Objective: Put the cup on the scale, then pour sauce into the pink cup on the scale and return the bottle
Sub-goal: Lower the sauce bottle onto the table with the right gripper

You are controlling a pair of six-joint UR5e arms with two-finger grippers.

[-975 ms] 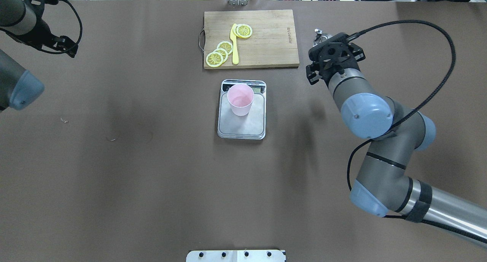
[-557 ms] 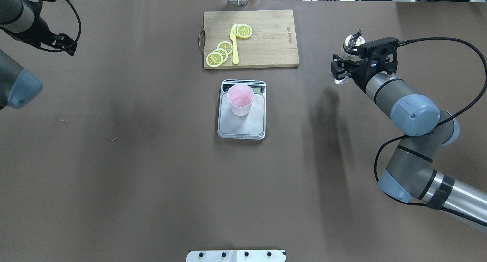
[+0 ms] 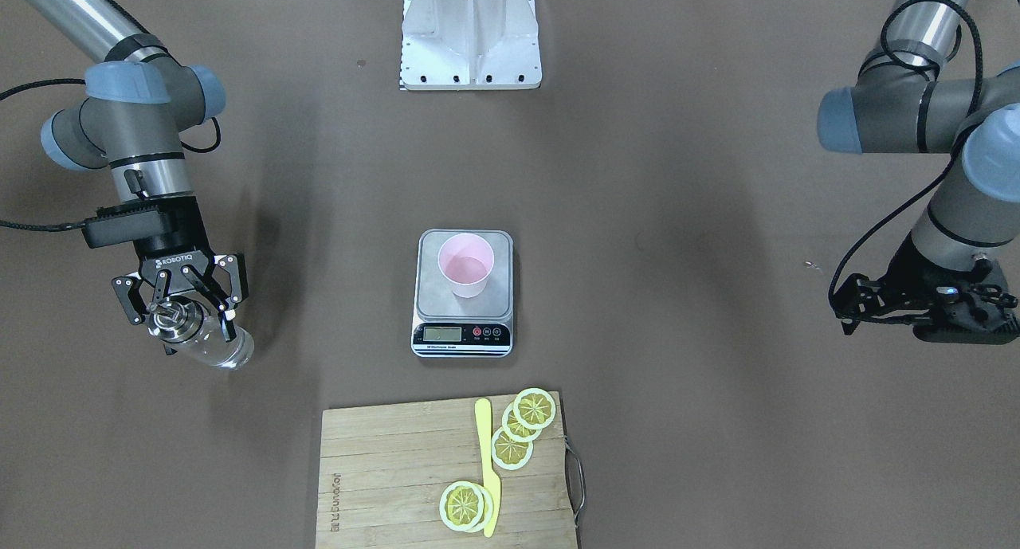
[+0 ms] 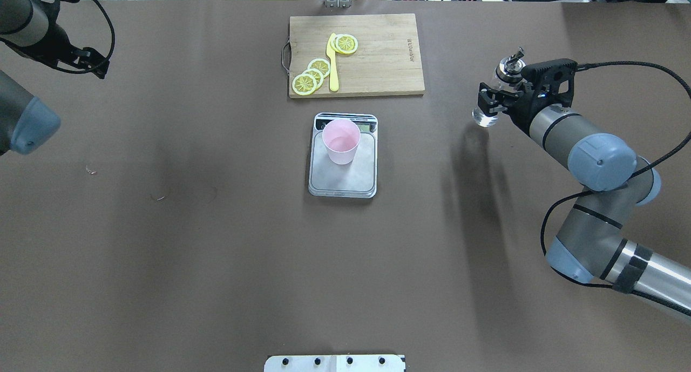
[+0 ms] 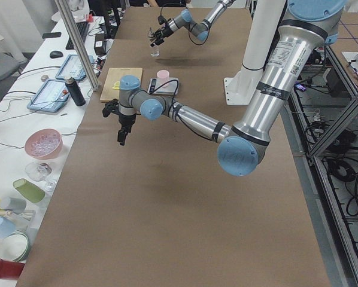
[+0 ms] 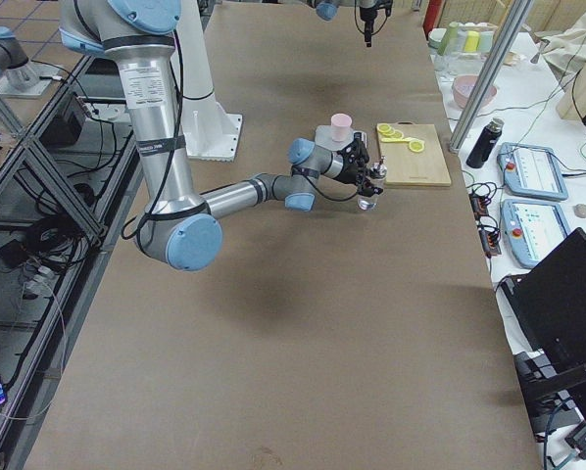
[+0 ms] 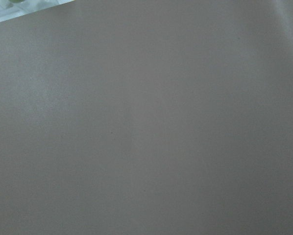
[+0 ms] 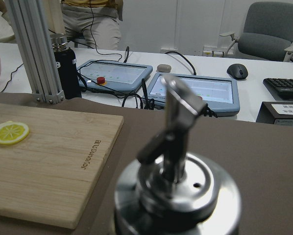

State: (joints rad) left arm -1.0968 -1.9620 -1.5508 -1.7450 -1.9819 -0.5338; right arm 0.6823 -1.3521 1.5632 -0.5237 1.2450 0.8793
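Note:
The pink cup (image 4: 341, 140) stands upright on the grey scale (image 4: 343, 180), near its middle; it also shows in the front view (image 3: 466, 264) on the scale (image 3: 430, 298). My right gripper (image 4: 494, 99) is shut on the clear glass bottle (image 4: 486, 113) with its metal spout cap (image 4: 510, 67), over the right part of the table. In the front view the gripper (image 3: 179, 302) holds the bottle (image 3: 211, 346) tilted. The right wrist view shows the cap (image 8: 178, 191) close up. My left gripper (image 4: 89, 61) is open and empty, far left.
A wooden cutting board (image 4: 378, 64) with lemon slices (image 4: 312, 75) and a yellow knife (image 4: 333, 64) lies behind the scale. The robot's base plate (image 4: 334, 363) is at the near edge. Tablets and a dark flask (image 8: 67, 66) sit beyond the table's far edge.
My right arm has swung to the right with the bottle, from beside the cutting board's right edge out over the right part of the table. The cup, scale and left arm stay put.

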